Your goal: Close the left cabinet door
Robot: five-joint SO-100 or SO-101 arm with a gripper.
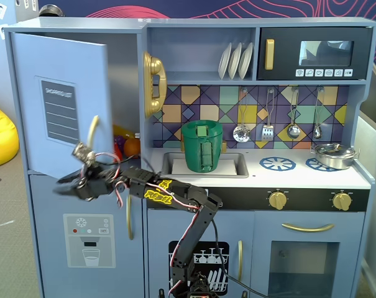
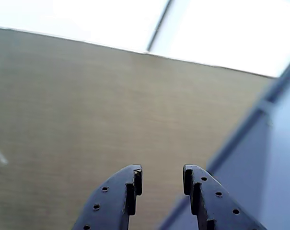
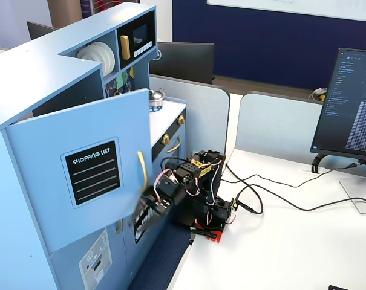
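The left cabinet door (image 1: 60, 105) is light blue with a black "SHOPPING LIST" panel (image 1: 59, 112) and a curved gold handle (image 1: 93, 131). It stands partly open, swung out from the fridge body. It also shows in another fixed view (image 3: 80, 175), with its handle (image 3: 143, 169) on the free edge. My gripper (image 1: 66, 187) is motion-blurred, just below the handle and in front of the door's lower free corner (image 3: 143, 214). In the wrist view my gripper (image 2: 162, 175) is open and empty, facing a tan surface.
The lower door with the ice dispenser graphic (image 1: 88, 239) is shut below. Toy fruit (image 1: 127, 144) sits inside the fridge. A gold phone (image 1: 153, 84), a green pot (image 1: 202, 146) and the microwave (image 1: 315, 53) lie to the right. Cables (image 3: 273, 199) and a monitor (image 3: 352, 103) are on the white desk.
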